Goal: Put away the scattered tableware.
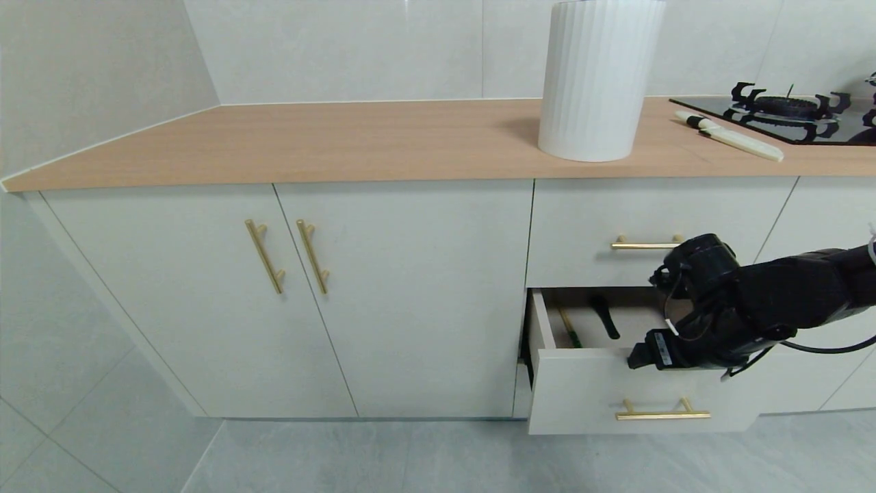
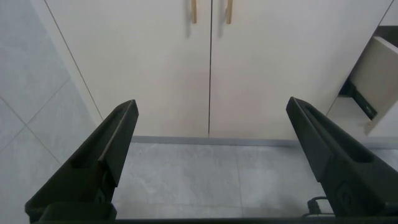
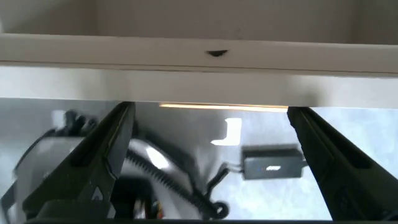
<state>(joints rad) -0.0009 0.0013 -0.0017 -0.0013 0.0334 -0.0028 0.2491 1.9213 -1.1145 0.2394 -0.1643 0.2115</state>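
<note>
A cream-coloured knife (image 1: 732, 135) lies on the wooden counter (image 1: 342, 140) beside the hob. Below it, the lower drawer (image 1: 595, 387) is pulled out. Inside lie a black utensil (image 1: 606, 318) and a thin green-handled piece (image 1: 569, 329). My right gripper (image 1: 640, 357) hangs at the top edge of the drawer front, just over it. In the right wrist view this gripper (image 3: 210, 112) is open with nothing between its fingers, and the drawer's edge (image 3: 199, 53) runs across just beyond them. My left gripper (image 2: 211, 106) is open and empty, low down, facing the cabinet doors (image 2: 211, 56).
A tall white ribbed container (image 1: 595, 79) stands on the counter left of the gas hob (image 1: 787, 113). The upper drawer (image 1: 650, 226) is closed. Two cabinet doors with gold handles (image 1: 287, 257) are closed. The pulled-out drawer (image 2: 379, 68) juts over the tiled floor (image 2: 199, 174).
</note>
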